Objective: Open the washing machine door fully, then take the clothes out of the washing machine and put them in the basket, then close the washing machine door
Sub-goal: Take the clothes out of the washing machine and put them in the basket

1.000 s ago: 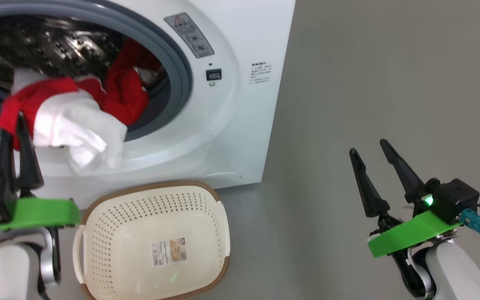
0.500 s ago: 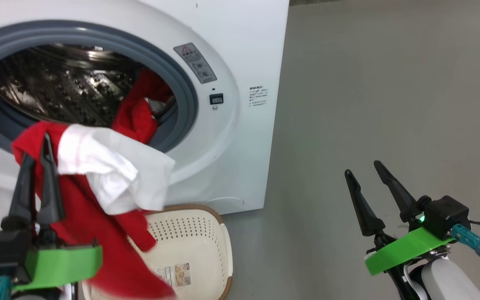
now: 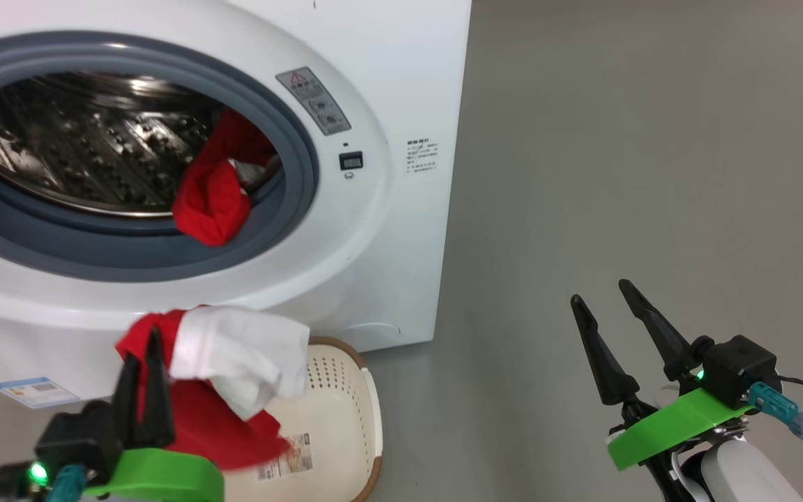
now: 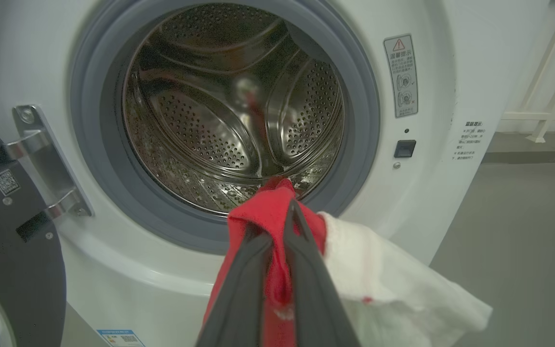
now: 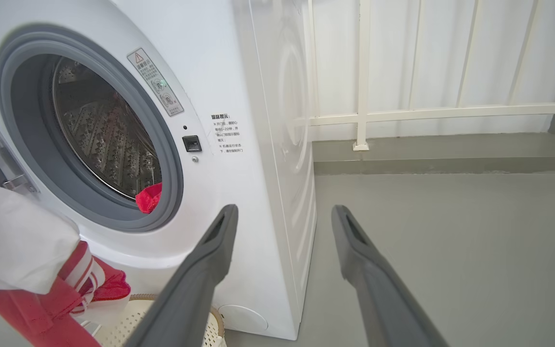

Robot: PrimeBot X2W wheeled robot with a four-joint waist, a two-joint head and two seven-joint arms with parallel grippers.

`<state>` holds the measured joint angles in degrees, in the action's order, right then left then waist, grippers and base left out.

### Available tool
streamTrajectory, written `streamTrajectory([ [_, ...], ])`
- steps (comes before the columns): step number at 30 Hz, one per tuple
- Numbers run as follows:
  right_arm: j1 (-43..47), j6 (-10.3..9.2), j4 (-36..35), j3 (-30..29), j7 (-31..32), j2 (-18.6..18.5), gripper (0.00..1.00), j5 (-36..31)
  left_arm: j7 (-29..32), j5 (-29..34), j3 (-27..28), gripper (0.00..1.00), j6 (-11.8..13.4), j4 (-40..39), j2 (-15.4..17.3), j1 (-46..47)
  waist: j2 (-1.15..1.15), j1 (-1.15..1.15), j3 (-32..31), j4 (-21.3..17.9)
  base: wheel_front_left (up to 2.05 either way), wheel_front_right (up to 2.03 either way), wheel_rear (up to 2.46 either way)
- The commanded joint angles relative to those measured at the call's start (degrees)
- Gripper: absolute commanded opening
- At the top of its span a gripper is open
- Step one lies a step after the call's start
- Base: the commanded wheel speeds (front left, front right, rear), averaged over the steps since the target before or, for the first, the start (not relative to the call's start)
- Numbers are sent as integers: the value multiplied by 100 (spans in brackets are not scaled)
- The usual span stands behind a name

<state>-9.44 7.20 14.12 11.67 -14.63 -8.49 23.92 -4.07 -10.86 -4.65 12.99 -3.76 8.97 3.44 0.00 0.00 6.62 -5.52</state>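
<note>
The washing machine (image 3: pixel 387 230) stands with its mouth uncovered, and the washing machine door (image 4: pixel 3 250) is swung out to the left. Some red clothes (image 3: pixel 210 199) lie at the lower right of the drum mouth. My left gripper (image 3: pixel 143 348) is shut on a red and white garment (image 3: pixel 241 359), which hangs in front of the machine over the left part of the basket (image 3: pixel 349 411). In the left wrist view its fingers (image 4: pixel 306 270) pinch the red cloth (image 4: pixel 268 217). My right gripper (image 3: pixel 600 293) stands open over bare floor to the right, holding nothing.
Grey floor (image 3: pixel 652 153) stretches to the right of the machine. A white railing (image 5: pixel 364 115) runs along the wall behind it. A small blue label (image 3: pixel 32 392) sits low on the machine's front, left of the basket.
My left gripper has pulled the red and white garment out of the drum mouth and down over the basket. The head camera has shifted. The right gripper has stayed open.
</note>
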Motion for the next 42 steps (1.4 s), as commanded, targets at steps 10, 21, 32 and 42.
streamTrajectory([
  [10,-396,29,-174,154,-37,-31,100,47,-169,-787,310,0,-386,2153,-228,996,0,0,650,-115,0,0,0],
  [21,-765,29,-220,211,-37,32,100,71,-297,-1214,364,0,-982,5450,-202,2630,0,0,1322,-320,0,0,0],
  [32,-983,29,-309,211,-37,103,100,72,310,-1270,108,0,-1398,7181,-213,3694,0,0,1993,-439,0,0,0],
  [42,-1169,29,-328,226,-37,132,100,83,391,-1231,-33,23,-1446,7586,-181,4132,0,0,2320,-498,0,0,0],
])
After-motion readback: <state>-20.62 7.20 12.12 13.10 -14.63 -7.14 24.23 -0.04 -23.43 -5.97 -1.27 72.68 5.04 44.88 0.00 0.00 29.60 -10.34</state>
